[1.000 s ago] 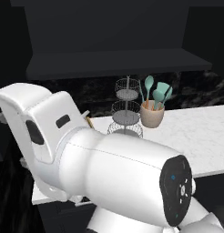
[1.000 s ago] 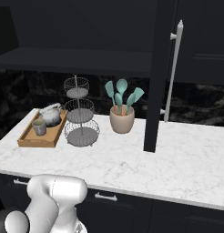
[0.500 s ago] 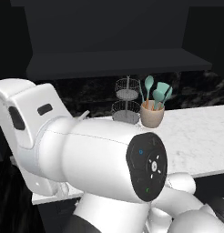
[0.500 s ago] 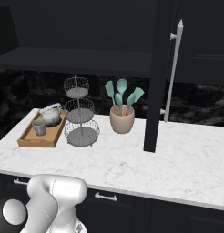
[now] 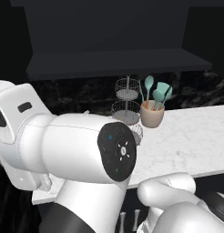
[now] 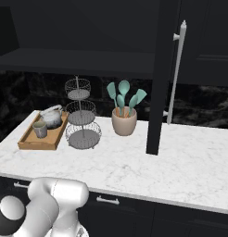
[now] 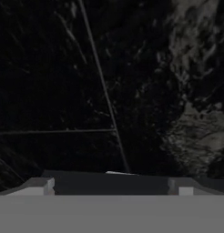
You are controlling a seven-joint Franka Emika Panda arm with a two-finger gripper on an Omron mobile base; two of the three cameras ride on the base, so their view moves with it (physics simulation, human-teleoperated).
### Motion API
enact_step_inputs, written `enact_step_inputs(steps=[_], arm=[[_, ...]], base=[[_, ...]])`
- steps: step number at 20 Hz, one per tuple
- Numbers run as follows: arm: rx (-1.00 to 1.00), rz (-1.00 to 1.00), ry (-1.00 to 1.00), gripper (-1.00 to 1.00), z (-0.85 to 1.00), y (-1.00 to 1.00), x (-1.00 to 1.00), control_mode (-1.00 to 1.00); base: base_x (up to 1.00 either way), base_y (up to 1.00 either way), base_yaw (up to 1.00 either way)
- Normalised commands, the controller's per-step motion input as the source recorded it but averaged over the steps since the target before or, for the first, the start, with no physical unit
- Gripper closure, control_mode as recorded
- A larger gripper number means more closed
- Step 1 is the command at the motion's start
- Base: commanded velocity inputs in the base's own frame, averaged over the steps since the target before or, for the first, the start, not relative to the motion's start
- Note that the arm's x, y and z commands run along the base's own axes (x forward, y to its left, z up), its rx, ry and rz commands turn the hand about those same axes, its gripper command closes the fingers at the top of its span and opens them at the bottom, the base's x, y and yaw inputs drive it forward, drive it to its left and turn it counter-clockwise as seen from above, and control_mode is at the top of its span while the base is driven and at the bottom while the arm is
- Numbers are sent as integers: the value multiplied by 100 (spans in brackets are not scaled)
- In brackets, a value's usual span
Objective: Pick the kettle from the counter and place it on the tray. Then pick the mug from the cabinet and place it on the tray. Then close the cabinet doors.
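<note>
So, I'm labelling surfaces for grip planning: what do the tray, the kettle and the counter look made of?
Tray: wood, probably, matte light-brown. Kettle: looks like metal, grey with a soft sheen. Counter: marble-like stone, white with grey veining.

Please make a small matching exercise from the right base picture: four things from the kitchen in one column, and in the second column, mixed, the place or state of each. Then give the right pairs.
Things
1. kettle
2. mug
3. utensil crock
4. cabinet door

Places or states
A. stands open, edge toward the camera
B. on the counter, right of the wire tiered stand
C. at the back of the tray
D. at the front of the tray

Pairs: 1-C, 2-D, 3-B, 4-A
</note>
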Motion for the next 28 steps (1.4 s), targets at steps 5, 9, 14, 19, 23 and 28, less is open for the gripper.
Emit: enact_step_inputs(steps=[5,9,14,19,23,28], arm=[[4,5,0,-100,-16,26,28,-100],[5,5,0,-100,-16,26,23,-100],[4,4,0,-100,-13,27,25,-100],[1,0,0,-100,-16,22,29,-100],[0,0,0,-100,-10,12,25,-100],[0,0,0,-100,-9,2,27,-100]], base=[[0,0,0],[0,0,0],[0,0,0],[0,0,0],[0,0,0],[0,0,0]])
